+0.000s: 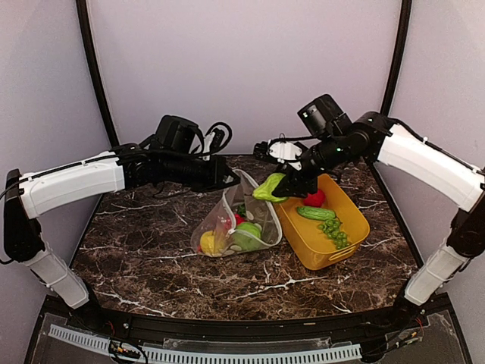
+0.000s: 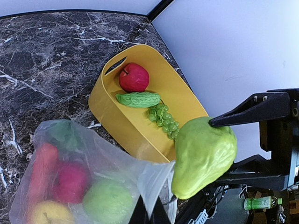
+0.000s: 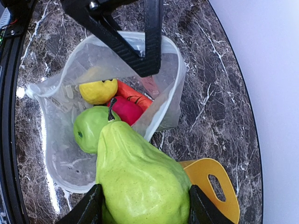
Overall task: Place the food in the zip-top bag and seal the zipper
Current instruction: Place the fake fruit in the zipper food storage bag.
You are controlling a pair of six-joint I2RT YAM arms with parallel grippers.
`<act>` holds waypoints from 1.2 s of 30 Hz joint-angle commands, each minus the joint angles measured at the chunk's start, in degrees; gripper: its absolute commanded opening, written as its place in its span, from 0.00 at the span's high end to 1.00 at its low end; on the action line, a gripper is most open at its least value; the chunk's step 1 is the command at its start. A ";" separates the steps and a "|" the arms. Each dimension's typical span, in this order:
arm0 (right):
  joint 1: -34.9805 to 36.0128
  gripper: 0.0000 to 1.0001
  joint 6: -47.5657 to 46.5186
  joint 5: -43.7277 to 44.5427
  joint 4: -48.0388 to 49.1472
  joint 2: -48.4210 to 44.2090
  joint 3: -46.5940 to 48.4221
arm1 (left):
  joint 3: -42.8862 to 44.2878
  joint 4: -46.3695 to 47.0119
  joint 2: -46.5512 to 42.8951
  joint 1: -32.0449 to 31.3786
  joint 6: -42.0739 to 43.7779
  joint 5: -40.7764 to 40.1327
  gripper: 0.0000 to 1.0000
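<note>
The clear zip-top bag [image 1: 236, 221] lies on the marble table, its mouth held up and open. Inside are a yellow lemon [image 3: 98, 91], a red piece [image 3: 125, 110], an orange piece and a green apple [image 3: 88, 128]. My left gripper [image 1: 229, 180] is shut on the bag's upper rim [image 2: 154, 179]. My right gripper [image 1: 282, 186] is shut on a large green pear [image 3: 140, 179] and holds it above the bag's mouth, stem toward the bag. The pear also shows in the left wrist view [image 2: 203, 156].
The yellow basket [image 1: 303, 235] stands right of the bag, touching it. It holds a red apple [image 2: 134, 77], a green cucumber [image 2: 138, 99] and green grapes [image 2: 163, 119]. Black cables lie at the front edge.
</note>
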 commanded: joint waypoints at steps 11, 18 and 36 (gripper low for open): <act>6.13 0.60 -1.35 8.45 -4.94 7.10 4.29 | 0.06 -0.87 -2.17 -0.25 0.39 -0.82 0.99; 7.82 0.59 -1.47 8.92 -0.89 10.13 6.27 | -1.19 2.32 -3.26 -0.26 -1.56 0.02 0.99; 2.52 0.20 -3.22 -14.94 0.99 3.71 2.69 | -3.07 1.40 -7.04 -0.26 0.17 -1.49 0.99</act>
